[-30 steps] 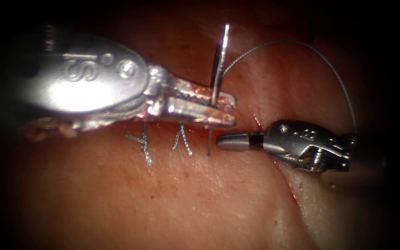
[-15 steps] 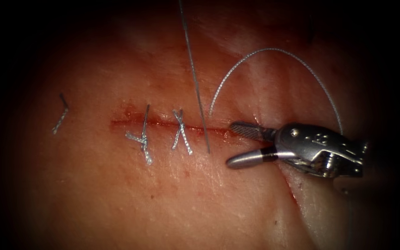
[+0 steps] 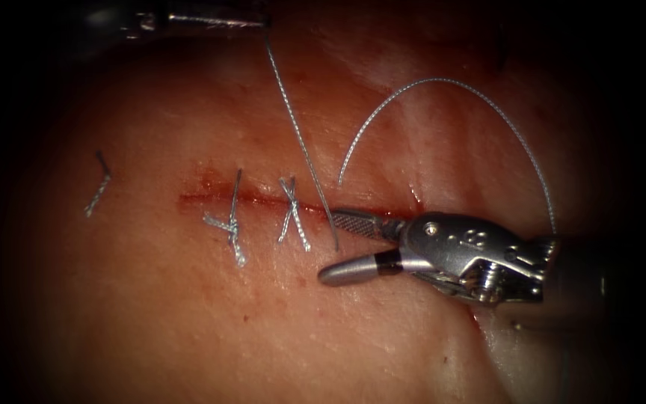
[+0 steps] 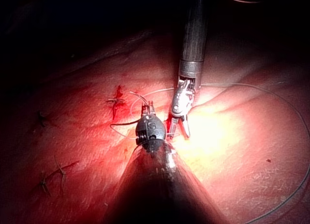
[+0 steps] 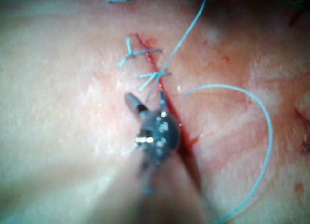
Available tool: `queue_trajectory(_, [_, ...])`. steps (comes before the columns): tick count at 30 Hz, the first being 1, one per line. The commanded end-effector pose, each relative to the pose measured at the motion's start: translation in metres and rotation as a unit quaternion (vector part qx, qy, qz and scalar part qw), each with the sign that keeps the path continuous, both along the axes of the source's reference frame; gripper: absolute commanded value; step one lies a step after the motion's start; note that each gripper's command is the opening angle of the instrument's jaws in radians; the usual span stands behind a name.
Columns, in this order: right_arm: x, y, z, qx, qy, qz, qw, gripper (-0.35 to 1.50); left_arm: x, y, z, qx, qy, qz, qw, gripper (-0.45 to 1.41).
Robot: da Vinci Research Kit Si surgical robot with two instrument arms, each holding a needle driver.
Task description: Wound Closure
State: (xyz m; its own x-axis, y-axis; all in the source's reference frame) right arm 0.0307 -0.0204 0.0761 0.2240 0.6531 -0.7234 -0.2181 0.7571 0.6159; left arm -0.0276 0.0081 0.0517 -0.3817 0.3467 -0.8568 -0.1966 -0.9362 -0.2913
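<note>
The cut (image 3: 203,199) runs across the tissue (image 3: 188,322) with two tied stitches (image 3: 233,221) (image 3: 292,213) over it. My left tool (image 3: 188,18) sits high at the far left, jaws shut on what looks like the needle (image 3: 218,20), clear of the tissue. From there, taut thread (image 3: 297,135) slants down into the tissue just right of the stitches. My right tool (image 3: 330,245) stands open around that point, holding nothing. A slack thread loop (image 3: 443,81) arches beyond it. The left wrist view has the left tool (image 4: 146,108) beside the right tool (image 4: 180,112). The right wrist view has open jaws (image 5: 147,100) at the thread (image 5: 179,45).
A short cut end of thread (image 3: 97,191) lies on the tissue left of the cut. Red fluid stains the cut's edges (image 3: 211,187). Older stitches (image 4: 48,178) mark the tissue away from the tools. Slack thread (image 4: 290,137) curves wide over the tissue.
The left tool lifted up and to the left with the needle, drawing thread through the tissue. The right tool opened its jaws and moved left to the thread's exit point.
</note>
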Motion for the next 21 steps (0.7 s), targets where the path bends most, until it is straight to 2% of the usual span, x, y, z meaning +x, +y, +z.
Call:
queue_trajectory(1, [0.0011, -0.0003, 0.0012, -0.005, -0.015, -0.009, 1.000, 0.52, -0.0004, 0.0001, 0.0001, 0.001, -0.002, -0.002, 1.000, -0.45])
queue_trajectory(2, [0.0011, -0.0003, 0.0016, -0.006, -0.022, -0.011, 1.000, 0.52, -0.0004, 0.0001, 0.0000, 0.001, -0.003, -0.003, 1.000, -0.45])
queue_trajectory(4, [0.0009, -0.0004, 0.0020, -0.008, -0.030, -0.013, 0.999, 0.34, -0.0004, 0.0001, -0.0004, -0.001, -0.003, -0.004, 1.000, -0.45])
queue_trajectory(5, [0.0007, -0.0005, 0.0021, -0.006, -0.027, -0.019, 0.999, -0.11, -0.0005, 0.0000, -0.0006, -0.001, -0.005, -0.004, 1.000, -0.45])
queue_trajectory(6, [0.0004, -0.0007, 0.0017, -0.001, -0.018, -0.036, 0.999, -0.35, -0.0005, -0.0001, -0.0007, -0.001, -0.005, -0.006, 1.000, -0.45])
queue_trajectory(10, [-0.0007, -0.0019, 0.0004, 0.003, -0.018, -0.057, 0.998, -0.35, -0.0006, -0.0005, -0.0005, -0.003, -0.007, -0.008, 1.000, -0.45])
queue_trajectory(11, [-0.0017, -0.0035, -0.0012, 0.006, -0.040, -0.081, 0.996, -0.35, -0.0009, -0.0016, -0.0001, -0.007, -0.016, -0.011, 1.000, -0.45])
queue_trajectory(12, [-0.0017, -0.0035, -0.0012, 0.006, -0.040, -0.081, 0.996, -0.35, -0.0009, -0.0016, -0.0001, -0.007, -0.016, -0.011, 1.000, -0.45])
queue_trajectory(15, [-0.0036, -0.0068, -0.0048, 0.006, -0.035, -0.095, 0.995, -0.35, -0.0016, -0.0039, 0.0009, -0.018, -0.035, -0.014, 0.999, -0.45])
queue_trajectory(16, [-0.0036, -0.0068, -0.0048, 0.006, -0.035, -0.095, 0.995, -0.35, -0.0016, -0.0039, 0.0009, -0.018, -0.035, -0.014, 0.999, -0.45])
queue_trajectory(18, [-0.0038, -0.0084, -0.0083, 0.011, -0.032, -0.095, 0.995, -0.35, -0.0019, -0.0059, 0.0019, -0.028, -0.049, -0.014, 0.998, -0.45])
queue_trajectory(19, [-0.0038, -0.0084, -0.0083, 0.011, -0.032, -0.095, 0.995, -0.35, -0.0019, -0.0059, 0.0019, -0.028, -0.049, -0.014, 0.998, -0.45])
queue_trajectory(21, [-0.0030, -0.0090, -0.0116, 0.017, -0.017, -0.085, 0.996, -0.35, -0.0020, -0.0073, 0.0024, -0.034, -0.053, -0.014, 0.998, -0.45])
